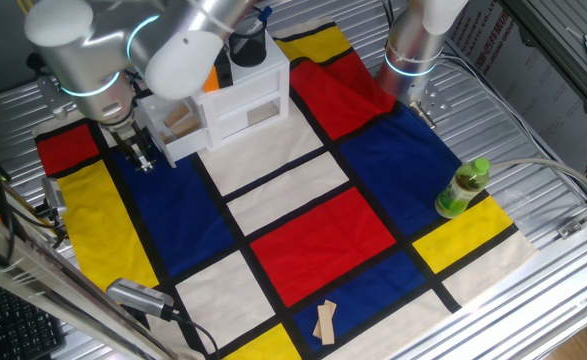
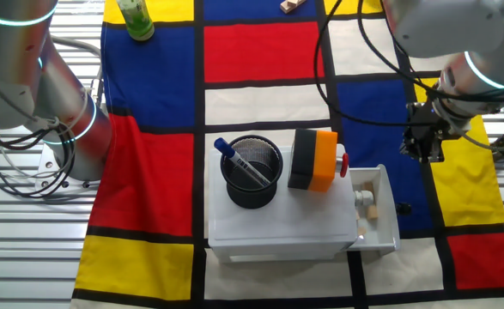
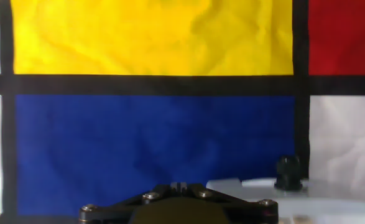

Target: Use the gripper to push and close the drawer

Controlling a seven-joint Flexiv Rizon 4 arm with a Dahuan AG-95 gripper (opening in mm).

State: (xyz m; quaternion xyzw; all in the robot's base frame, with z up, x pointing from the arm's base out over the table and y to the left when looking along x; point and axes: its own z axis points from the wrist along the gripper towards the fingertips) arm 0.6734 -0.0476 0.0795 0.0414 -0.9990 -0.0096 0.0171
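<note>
gripper (image 2: 424,142) hovers near the open drawer (image 2: 377,215).

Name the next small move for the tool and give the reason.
Probably slide the tool sideways toward the drawer. The drawer stands pulled out of the white cabinet, wooden pieces showing, and the tool hovers low over the cloth beside it, not touching.

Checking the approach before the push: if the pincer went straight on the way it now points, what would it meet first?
The pincer points down, so it would probably meet the blue patch of the cloth first. The open drawer sits off to its side, not in that line, though depth is hard to judge.
</note>
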